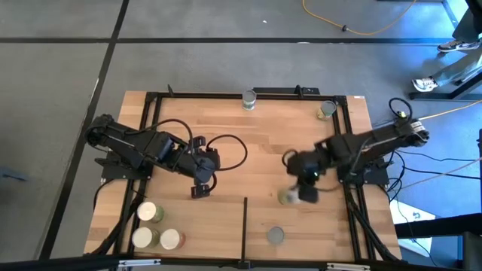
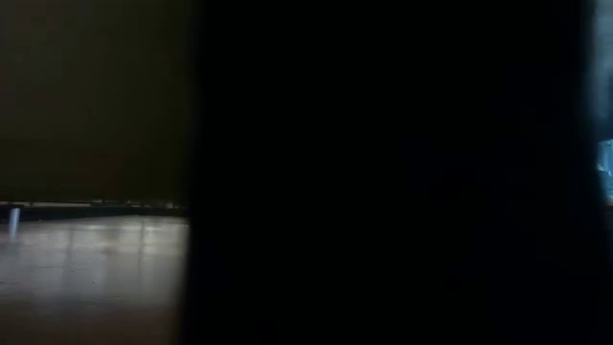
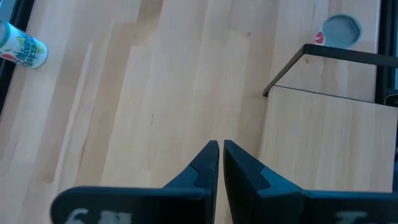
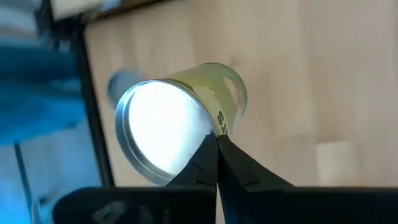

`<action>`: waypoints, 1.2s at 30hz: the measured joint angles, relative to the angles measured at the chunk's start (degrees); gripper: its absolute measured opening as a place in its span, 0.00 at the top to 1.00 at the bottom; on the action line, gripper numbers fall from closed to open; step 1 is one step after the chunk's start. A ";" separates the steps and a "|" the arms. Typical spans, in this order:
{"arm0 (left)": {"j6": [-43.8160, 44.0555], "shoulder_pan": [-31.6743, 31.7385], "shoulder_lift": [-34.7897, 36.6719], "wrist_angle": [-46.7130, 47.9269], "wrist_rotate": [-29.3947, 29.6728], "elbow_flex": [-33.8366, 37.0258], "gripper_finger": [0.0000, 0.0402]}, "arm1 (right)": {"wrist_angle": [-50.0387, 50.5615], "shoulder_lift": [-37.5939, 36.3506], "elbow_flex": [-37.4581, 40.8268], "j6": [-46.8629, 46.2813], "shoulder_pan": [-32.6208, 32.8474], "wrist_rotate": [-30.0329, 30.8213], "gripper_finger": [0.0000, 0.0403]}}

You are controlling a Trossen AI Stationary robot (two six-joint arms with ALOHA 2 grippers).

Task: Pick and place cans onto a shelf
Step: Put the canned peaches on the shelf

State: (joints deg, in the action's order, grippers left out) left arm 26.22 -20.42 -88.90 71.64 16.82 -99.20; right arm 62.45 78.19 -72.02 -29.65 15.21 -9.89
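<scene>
My right gripper (image 1: 300, 194) is shut on an olive-green can with a silver top (image 4: 163, 124), over the right half of the pale wood shelf (image 1: 263, 150). My left gripper (image 1: 202, 188) hovers shut and empty (image 3: 219, 148) over the wood left of centre. Other cans stand upright on the wood: one at the far rail (image 1: 249, 98), one in the far right corner (image 1: 326, 111), three near the front left (image 1: 148, 212), and one (image 1: 276, 235) right of the thin black divider strip (image 1: 245, 226). My right gripper pinches the can's top rim (image 4: 214, 129) between its two fingertips, at the edge where the silver top meets the green side. The fingers come from above, slanting down. The can hangs tilted, its top turned up toward the wrist, and looks clear of the wood.
Black frame rails (image 1: 151, 113) edge the wood on all sides, and cables loop over it near the left arm (image 1: 226, 143). The low view is almost wholly dark, blocked by something close. The middle of the wood holds only the divider strip.
</scene>
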 joint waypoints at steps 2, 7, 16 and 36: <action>-0.83 -0.35 0.00 0.00 0.00 0.00 0.96 | 0.00 1.65 -1.87 0.47 -3.16 0.67 1.00; -1.74 -1.76 0.58 -0.05 0.00 0.02 0.96 | -0.73 8.42 -7.40 2.90 -9.85 1.31 1.00; -1.49 -3.95 1.67 0.42 -0.04 0.04 0.96 | -2.81 24.12 -23.70 10.74 -17.51 -1.61 1.00; 0.68 -8.19 7.30 3.35 0.00 0.02 0.96 | -2.17 48.32 -41.98 15.29 -23.41 -5.23 1.00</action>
State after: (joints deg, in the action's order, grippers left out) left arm 26.89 -28.61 -81.61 74.99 16.82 -99.18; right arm 60.28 126.51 -113.99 -14.37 -8.20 -15.12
